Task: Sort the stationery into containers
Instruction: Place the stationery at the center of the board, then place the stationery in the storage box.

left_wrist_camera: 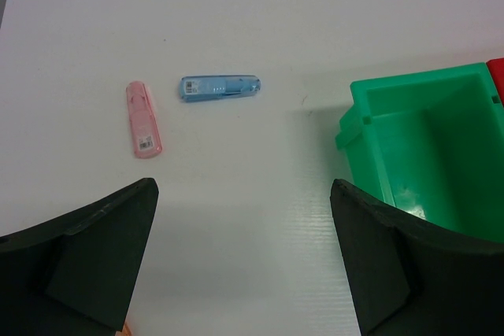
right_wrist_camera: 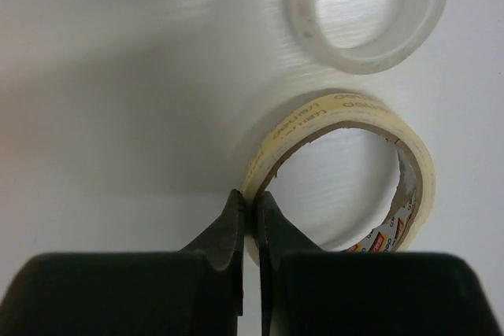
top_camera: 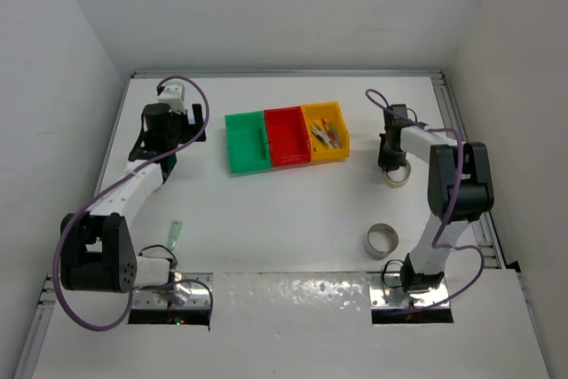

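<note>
My right gripper (right_wrist_camera: 250,198) is shut on the wall of a beige tape roll (right_wrist_camera: 346,112), one finger outside the ring and one inside; the roll (top_camera: 398,176) is at the table's right side. A clear tape roll (right_wrist_camera: 301,5) lies nearer my right arm's base. The green (top_camera: 247,141), red (top_camera: 287,135) and yellow (top_camera: 325,130) containers stand in a row at the middle back, with several pens in the yellow one. My left gripper (left_wrist_camera: 244,186) hangs open over bare table beside the green container (left_wrist_camera: 429,147). A pink piece (left_wrist_camera: 143,118) and a blue piece (left_wrist_camera: 220,87) lie ahead of it.
A pale green piece (top_camera: 176,233) lies near the left arm's base. The second tape roll (top_camera: 383,239) rests close to the right arm's base. White walls enclose the table on three sides.
</note>
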Controlling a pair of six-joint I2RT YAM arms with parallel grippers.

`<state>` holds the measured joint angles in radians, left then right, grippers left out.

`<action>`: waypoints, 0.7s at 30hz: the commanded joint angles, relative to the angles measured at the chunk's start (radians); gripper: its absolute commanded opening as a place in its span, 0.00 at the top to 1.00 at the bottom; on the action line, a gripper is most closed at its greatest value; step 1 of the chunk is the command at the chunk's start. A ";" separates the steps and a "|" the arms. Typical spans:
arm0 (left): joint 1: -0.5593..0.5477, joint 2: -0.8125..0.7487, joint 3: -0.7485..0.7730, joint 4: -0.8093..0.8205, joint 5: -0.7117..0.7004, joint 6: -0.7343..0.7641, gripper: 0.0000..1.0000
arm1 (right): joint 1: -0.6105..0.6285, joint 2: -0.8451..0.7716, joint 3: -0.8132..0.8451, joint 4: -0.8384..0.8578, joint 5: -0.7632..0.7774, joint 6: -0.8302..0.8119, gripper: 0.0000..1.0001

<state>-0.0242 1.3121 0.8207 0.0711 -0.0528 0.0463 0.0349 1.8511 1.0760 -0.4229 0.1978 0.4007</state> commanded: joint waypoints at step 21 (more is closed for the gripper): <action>0.018 -0.068 -0.043 0.045 -0.070 -0.069 0.11 | 0.539 0.207 0.667 0.121 -0.287 -0.353 1.00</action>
<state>-0.0212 1.2835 0.7879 0.0849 -0.1028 -0.0090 0.5743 2.0235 1.7027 -0.2966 -0.0391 0.0486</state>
